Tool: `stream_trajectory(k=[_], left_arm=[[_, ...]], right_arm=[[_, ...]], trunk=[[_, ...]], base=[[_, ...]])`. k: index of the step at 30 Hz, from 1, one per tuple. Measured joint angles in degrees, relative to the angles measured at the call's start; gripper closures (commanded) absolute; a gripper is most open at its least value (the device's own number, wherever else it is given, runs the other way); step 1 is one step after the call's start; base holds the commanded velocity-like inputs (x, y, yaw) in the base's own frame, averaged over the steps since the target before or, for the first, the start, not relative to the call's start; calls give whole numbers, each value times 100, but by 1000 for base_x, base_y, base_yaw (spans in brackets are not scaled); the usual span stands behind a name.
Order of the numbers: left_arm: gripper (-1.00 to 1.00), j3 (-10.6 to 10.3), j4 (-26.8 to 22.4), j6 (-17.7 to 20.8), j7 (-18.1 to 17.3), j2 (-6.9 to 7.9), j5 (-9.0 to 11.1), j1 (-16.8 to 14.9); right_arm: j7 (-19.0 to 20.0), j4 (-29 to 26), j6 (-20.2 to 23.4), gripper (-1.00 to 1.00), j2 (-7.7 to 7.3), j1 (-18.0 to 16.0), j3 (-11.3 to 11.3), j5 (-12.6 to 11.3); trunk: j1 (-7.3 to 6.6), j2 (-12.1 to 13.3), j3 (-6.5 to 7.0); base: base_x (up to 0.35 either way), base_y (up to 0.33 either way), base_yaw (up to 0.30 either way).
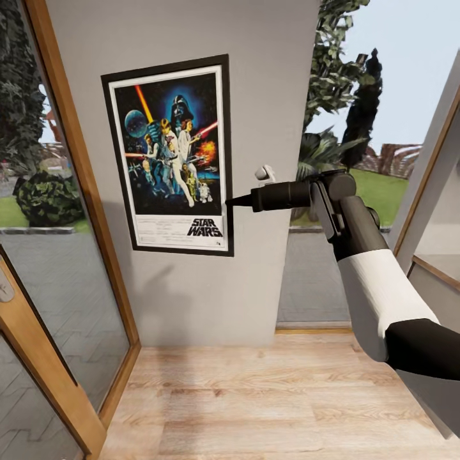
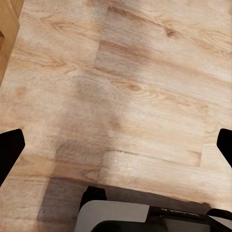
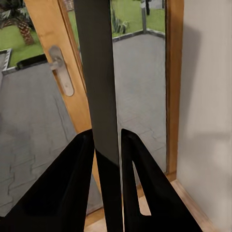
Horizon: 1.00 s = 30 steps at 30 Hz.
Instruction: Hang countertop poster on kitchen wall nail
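Note:
The Star Wars poster (image 1: 169,153) is held upright in the air in front of the grey wall (image 1: 191,287), slightly tilted. My right gripper (image 1: 230,202) reaches in from the right and is shut on the poster's right edge, low down. In the right wrist view the poster's dark edge (image 3: 99,72) runs between the two black fingers (image 3: 77,174), which pinch it. No nail can be seen behind the poster. My left gripper (image 2: 116,147) hangs open over the wooden floor, fingertips (image 2: 9,150) spread wide with nothing between them. The kitchen countertop is out of view.
A glass door in a wooden frame (image 1: 64,191) with a metal handle (image 3: 62,70) adjoins the wall on the left. A window (image 1: 332,128) and a slanted white frame (image 1: 428,172) lie to the right. Light wooden floor (image 1: 255,396) stretches below.

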Motion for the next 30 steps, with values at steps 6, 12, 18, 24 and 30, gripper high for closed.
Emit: stream_trajectory(k=[6, 12, 18, 24, 30], left_arm=[[-100, 1, 0, 1, -1, 0, 8, 0], [-100, 5, -1, 1, 2, 0, 9, 1], [-100, 9, 0, 0, 2, 0, 11, 0], [-100, 9, 0, 0, -1, 0, 10, 0], [-100, 9, 0, 0, -2, 0, 9, 0]], right_arm=[[48, -26, -3, 100, -42, 0, -39, -41], [313, -28, 1, 100, -262, -6, -68, -57], [449, -21, 6, 100, -369, -127, -78, -51], [465, -16, 11, 100, -397, -181, -79, -52], [467, -14, 17, 100, -407, -252, -81, -53]], trunk=[[0, 0, 0], [0, 0, 0], [0, 0, 0], [0, 0, 0], [0, 0, 0]], base=[[19, 0, 0], [4, 0, 0], [0, 0, 0], [0, 0, 0], [0, 0, 0]])
